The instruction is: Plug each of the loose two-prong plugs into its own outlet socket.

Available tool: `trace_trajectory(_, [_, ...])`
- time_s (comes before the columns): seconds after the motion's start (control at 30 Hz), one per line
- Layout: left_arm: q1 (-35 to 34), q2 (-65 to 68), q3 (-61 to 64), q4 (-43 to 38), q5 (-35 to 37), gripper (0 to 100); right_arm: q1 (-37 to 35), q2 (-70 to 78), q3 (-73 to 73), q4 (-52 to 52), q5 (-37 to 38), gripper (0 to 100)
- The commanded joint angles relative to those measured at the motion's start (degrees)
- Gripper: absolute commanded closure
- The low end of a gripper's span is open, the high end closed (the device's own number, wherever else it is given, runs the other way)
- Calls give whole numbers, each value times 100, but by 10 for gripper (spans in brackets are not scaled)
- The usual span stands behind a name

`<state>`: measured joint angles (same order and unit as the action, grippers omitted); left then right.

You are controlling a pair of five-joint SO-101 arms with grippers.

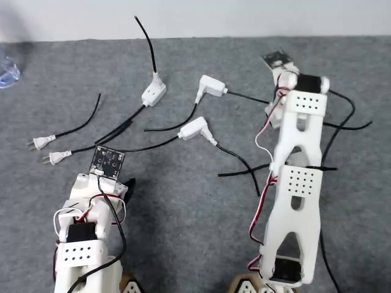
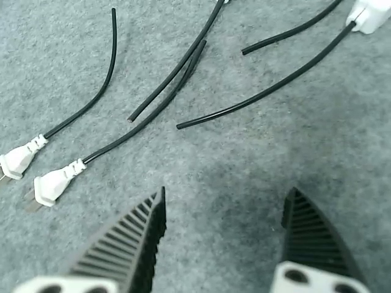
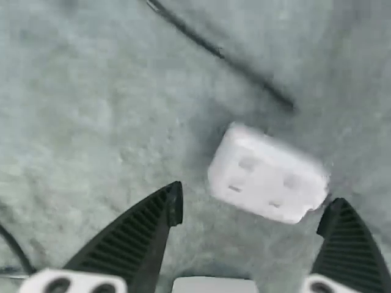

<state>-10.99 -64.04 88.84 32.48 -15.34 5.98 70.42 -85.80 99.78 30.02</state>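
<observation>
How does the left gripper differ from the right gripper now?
The left gripper hangs over bare grey carpet, with a white two-prong plug nearby; the right gripper hangs over a white outlet socket block. The left arm is folded back, the right arm stretched forward. Both grippers are open and empty.

Three cameras: one overhead, two on the wrists.
The high view looks down on the counter (image 1: 183,207) from well above, with the arm bases nearest. The left wrist view looks low past its tool (image 2: 227,195) towards two plugs (image 2: 52,186) that the high view shares. The right wrist view sits close above a socket (image 3: 266,174).
</observation>
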Motion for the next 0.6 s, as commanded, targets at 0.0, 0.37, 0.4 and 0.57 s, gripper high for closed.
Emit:
trace_trajectory(0.0, [35, -88, -13, -149, -44, 709, -31, -57, -387, -48, 132, 635])
trace_trajectory(0.37, [35, -88, -13, -149, -44, 709, 611, 875, -396, -796, 193, 638])
trace_trajectory(0.4, [35, -88, -13, -149, -44, 709, 664, 901, -396, -778, 299, 639])
trace_trajectory(0.57, [35, -88, -13, -149, -44, 709, 664, 927, -422, -462, 1319, 851])
